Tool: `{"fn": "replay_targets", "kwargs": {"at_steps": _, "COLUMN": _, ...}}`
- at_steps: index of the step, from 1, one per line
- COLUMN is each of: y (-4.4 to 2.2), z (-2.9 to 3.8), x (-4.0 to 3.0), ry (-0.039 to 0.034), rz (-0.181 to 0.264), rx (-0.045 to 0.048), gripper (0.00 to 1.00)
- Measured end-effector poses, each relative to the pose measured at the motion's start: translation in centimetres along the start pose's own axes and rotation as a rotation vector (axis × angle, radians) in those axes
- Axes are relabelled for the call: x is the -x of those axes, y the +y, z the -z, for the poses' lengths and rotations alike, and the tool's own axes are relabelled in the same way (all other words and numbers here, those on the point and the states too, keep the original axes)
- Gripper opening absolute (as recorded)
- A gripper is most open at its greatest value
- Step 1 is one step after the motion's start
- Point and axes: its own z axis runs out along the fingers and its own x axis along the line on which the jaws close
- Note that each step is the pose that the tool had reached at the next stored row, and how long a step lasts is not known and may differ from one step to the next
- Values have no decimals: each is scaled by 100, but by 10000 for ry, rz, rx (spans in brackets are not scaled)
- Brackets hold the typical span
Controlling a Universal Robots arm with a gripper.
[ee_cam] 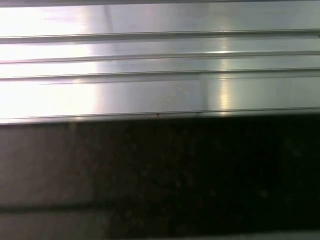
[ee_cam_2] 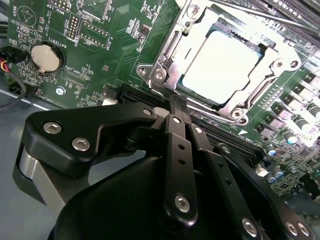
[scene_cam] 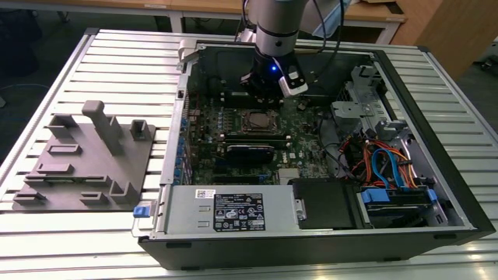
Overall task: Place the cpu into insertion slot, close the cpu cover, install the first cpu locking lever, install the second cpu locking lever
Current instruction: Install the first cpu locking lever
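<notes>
Your gripper (ee_cam_2: pixel 178 100), pinched narrow and empty, sits just before the cover (ee_cam_2: pixel 172 47), down over the seated cpu (ee_cam_2: pixel 222 65); levers (ee_cam_2: pixel 265 14) look unlatched.

Exterior view:
- one open computer case (scene_cam: pixel 444 198), centre-right
- one green motherboard (scene_cam: pixel 204 131) inside it
- one power supply box (scene_cam: pixel 233 213), lower centre
- one grey moulded fixture block (scene_cam: pixel 81 169), left
- one robot arm (scene_cam: pixel 276 26), top centre
- one slatted metal table (scene_cam: pixel 86 248)

Second wrist view:
- one cpu (ee_cam_2: pixel 222 62)
- one cpu cover (ee_cam_2: pixel 169 55)
- one coin battery (ee_cam_2: pixel 46 56)
- one gripper (ee_cam_2: pixel 176 100)
</notes>
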Motion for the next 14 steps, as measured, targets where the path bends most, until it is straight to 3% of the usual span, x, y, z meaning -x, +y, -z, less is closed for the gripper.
{"fn": "replay_targets", "kwargs": {"at_steps": 14, "y": -1, "z": -27, "x": -1, "ry": -1, "rz": -2, "rx": 5, "gripper": 10}}
